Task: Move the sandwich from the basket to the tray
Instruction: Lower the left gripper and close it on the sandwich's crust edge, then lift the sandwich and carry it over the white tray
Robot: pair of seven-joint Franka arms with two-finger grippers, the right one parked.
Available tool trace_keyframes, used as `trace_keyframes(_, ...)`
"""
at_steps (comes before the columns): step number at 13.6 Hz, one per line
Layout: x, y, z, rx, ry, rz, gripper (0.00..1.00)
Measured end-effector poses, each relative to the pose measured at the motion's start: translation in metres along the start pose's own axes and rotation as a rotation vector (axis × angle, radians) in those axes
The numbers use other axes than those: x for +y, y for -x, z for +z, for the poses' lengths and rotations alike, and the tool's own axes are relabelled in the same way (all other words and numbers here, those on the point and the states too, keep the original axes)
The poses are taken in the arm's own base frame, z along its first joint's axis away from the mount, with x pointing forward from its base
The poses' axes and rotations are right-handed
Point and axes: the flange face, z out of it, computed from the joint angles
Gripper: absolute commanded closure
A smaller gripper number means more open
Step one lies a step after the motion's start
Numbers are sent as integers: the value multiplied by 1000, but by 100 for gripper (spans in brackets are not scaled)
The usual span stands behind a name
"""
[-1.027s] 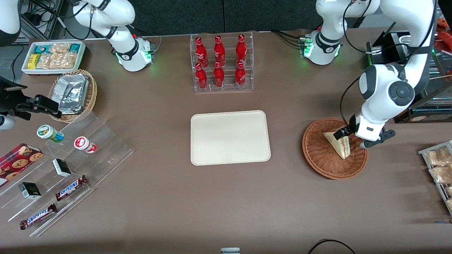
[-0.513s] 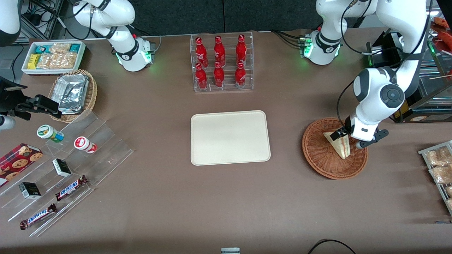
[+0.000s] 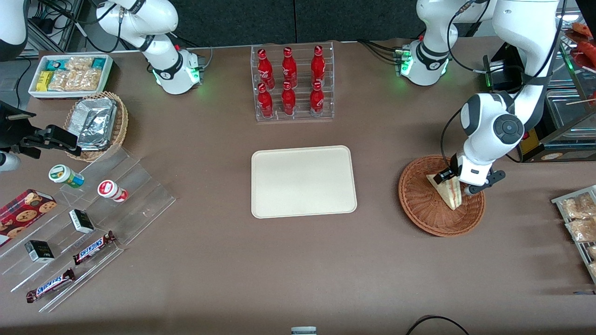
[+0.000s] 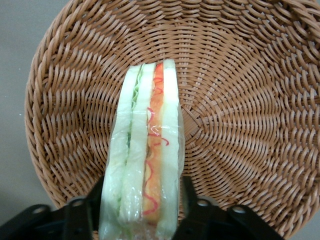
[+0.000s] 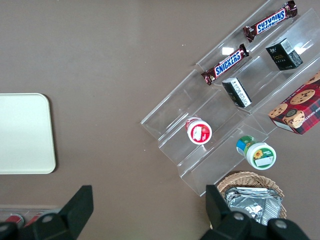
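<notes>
The sandwich, a white-bread wedge with red and green filling in clear wrap, stands on edge in the reddish-brown wicker basket toward the working arm's end of the table. My left gripper is down in the basket, open, with one finger on each side of the sandwich's thick end. In the left wrist view the sandwich stands between the black fingers, close to both, with the basket weave around it. The cream tray lies empty at the table's middle, beside the basket.
A clear rack of red bottles stands farther from the front camera than the tray. Snack packets on a rack lie beside the basket at the table's edge. A display case stands close to the arm.
My left gripper has moved toward the tray's side and lower, coming over the sandwich so that its fingers stand on both sides of it. The sandwich has stayed in place.
</notes>
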Motion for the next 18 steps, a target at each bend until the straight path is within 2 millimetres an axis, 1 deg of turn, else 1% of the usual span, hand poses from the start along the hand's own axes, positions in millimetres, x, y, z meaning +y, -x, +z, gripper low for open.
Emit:
trace_keyframes(8, -1, -3, -2, 9, 1, 0, 100)
trace_keyframes(10, 2, -6, -7, 18, 5, 3, 100)
trace_keyframes(12, 8, -8, -17, 13, 2, 11, 100)
trace_keyframes(13, 14, -10, -27, 1, -4, 19, 100)
trace_keyframes(14, 21, -11, -40, -19, -16, 29, 100)
trace_keyframes(16, 46, -14, -80, -55, -38, 65, 100)
trace_keyframes(18, 77, -10, -120, -67, -44, 101, 100)
